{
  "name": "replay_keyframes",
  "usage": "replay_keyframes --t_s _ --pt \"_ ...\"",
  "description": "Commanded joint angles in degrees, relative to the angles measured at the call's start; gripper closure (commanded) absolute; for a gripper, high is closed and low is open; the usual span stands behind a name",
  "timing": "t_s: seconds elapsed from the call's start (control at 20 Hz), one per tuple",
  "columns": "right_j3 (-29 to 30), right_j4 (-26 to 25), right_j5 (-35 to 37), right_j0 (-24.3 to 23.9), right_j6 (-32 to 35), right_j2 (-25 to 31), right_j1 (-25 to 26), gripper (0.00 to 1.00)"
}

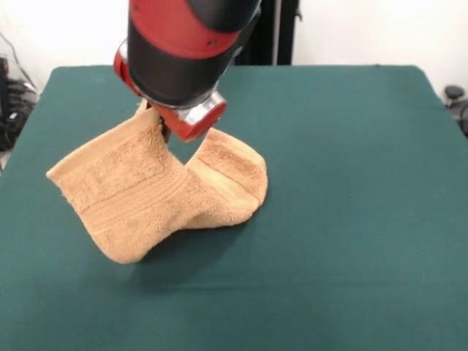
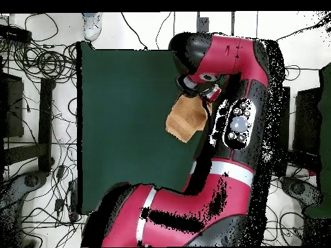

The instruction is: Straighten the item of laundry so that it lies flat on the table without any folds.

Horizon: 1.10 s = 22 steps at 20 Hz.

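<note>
The tan-orange towel (image 1: 157, 194) is bunched and partly lifted off the dark green table (image 1: 344, 183). Its upper edge is drawn up into my gripper (image 1: 156, 119), which comes down from the red and black arm and is shut on that edge. The towel's left part hangs in the air as a sheet with a woven band across it. Its right part rests folded on the table. In the overhead view the towel (image 2: 186, 119) shows just beside the arm, with the gripper (image 2: 199, 92) above its top edge. The white tag is hidden.
The arm's thick red and black links (image 2: 226, 148) cover the table's right side in the overhead view. Cables and stands (image 2: 39, 97) lie on the floor off the table's left edge. The table's front edge (image 1: 234, 344) is near the camera.
</note>
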Motion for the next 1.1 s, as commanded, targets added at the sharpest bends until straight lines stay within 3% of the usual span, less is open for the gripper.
replay_keyframes --t_s 0.05,0.65,0.95,1.1 --pt "-5.5 2.5 7.2 0.2 3.9 4.7 4.1 0.00" --pt "-0.8 3.7 3.4 0.9 7.0 5.2 2.0 0.00" --pt "6.1 4.0 -9.1 0.1 0.2 8.1 -0.1 0.00" --pt "9.2 1.8 -20.7 -0.5 -8.2 10.2 -0.8 0.00"
